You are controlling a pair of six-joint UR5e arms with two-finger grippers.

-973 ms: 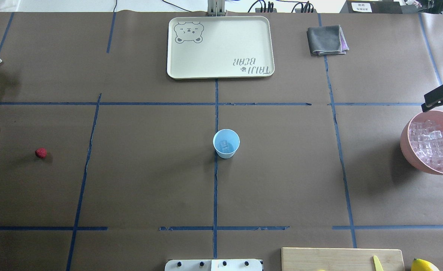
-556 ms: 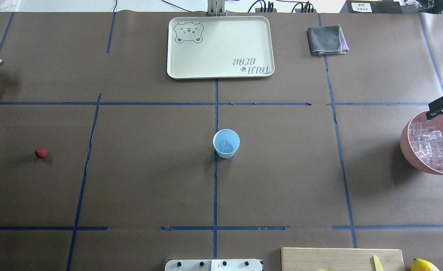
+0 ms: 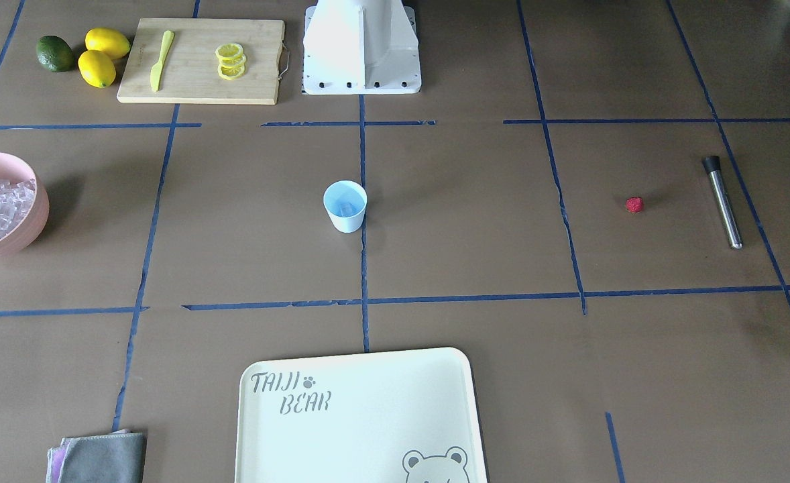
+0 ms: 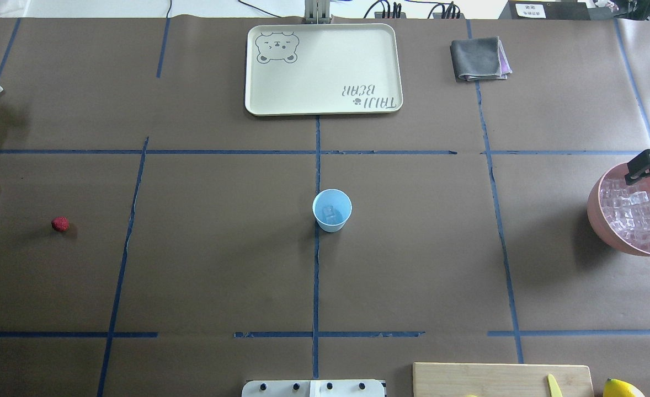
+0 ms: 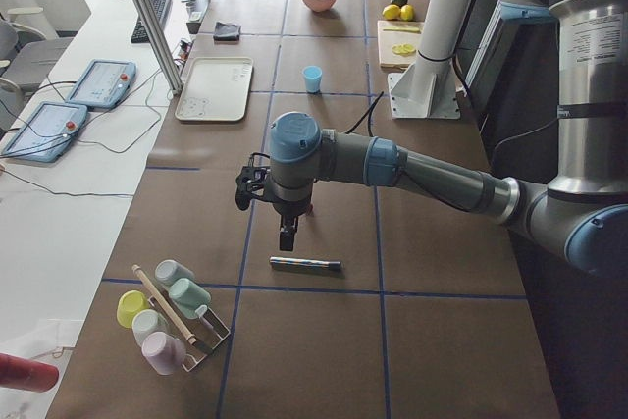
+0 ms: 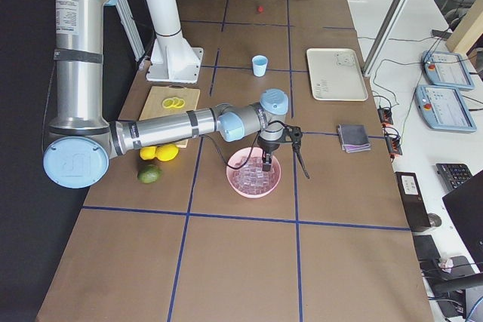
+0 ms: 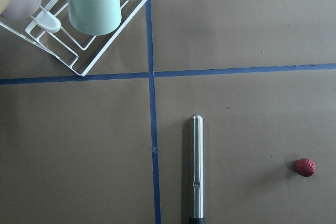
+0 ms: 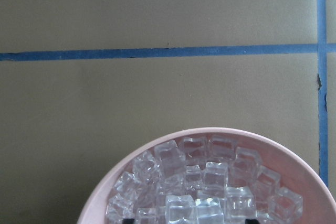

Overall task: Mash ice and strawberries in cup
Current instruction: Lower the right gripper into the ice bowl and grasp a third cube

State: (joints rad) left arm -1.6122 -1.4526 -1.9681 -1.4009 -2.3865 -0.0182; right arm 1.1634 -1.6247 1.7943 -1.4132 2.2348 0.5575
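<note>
The right arm (image 6: 166, 130) reaches out low and nearly level over the table (image 4: 220, 264), and its wrist is bent so that the right gripper (image 6: 267, 165) points straight down into the pink bowl (image 4: 593, 212) at the table's right end. Its dark fingertips (image 8: 128, 220) show only at the bottom edge of the wrist view, set well apart with the heap of ice (image 8: 210, 182) between them, so the jaws are spread and hold nothing. The left arm (image 5: 442, 174) stretches across its own end of the table with the wrist turned down. The left gripper (image 5: 286, 238) hangs high above the metal rod (image 3: 723, 204) that lies flat there, and whether its jaws are apart or together cannot be told. The strawberry (image 4: 59, 223) lies on the table near the rod, apart from it. The cup (image 4: 333, 226) stands upright at the table's middle, well apart from both grippers, with one clear cube inside. A wire rack (image 7: 105, 40) with upturned cups stands beyond the rod.
</note>
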